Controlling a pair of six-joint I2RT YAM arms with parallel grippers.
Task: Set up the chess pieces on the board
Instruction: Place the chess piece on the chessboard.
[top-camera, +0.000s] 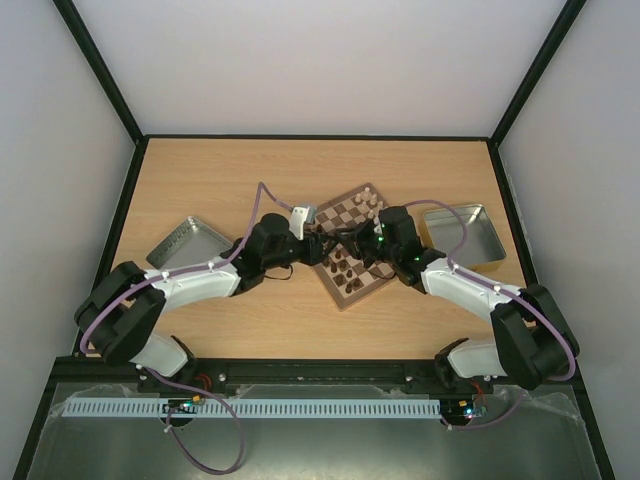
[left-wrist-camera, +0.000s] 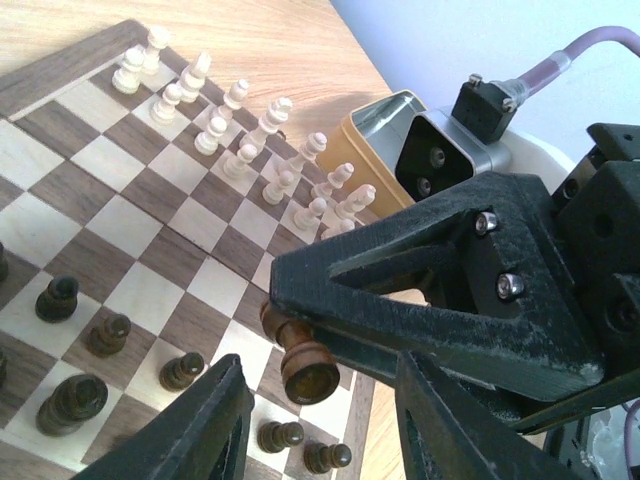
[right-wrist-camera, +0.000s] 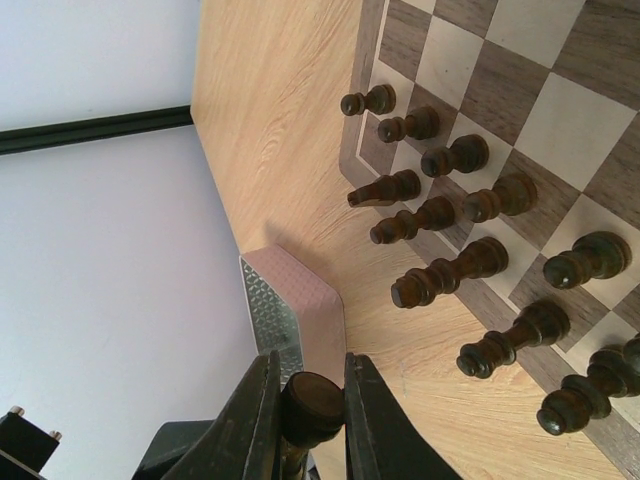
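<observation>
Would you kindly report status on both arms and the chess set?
Left gripper open, empty. Right gripper shut on a dark brown turned chess piece over the checkered wooden board, near its edge. Standing dark pieces crowd below.

Brown-and-tan checkered board (left-wrist-camera: 150, 297), cream and dark brown chess pieces (left-wrist-camera: 243, 158)

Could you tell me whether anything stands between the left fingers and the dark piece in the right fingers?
Nothing visible does: the piece sits ahead of the open left fingers, clamped only by the right fingers.
</observation>
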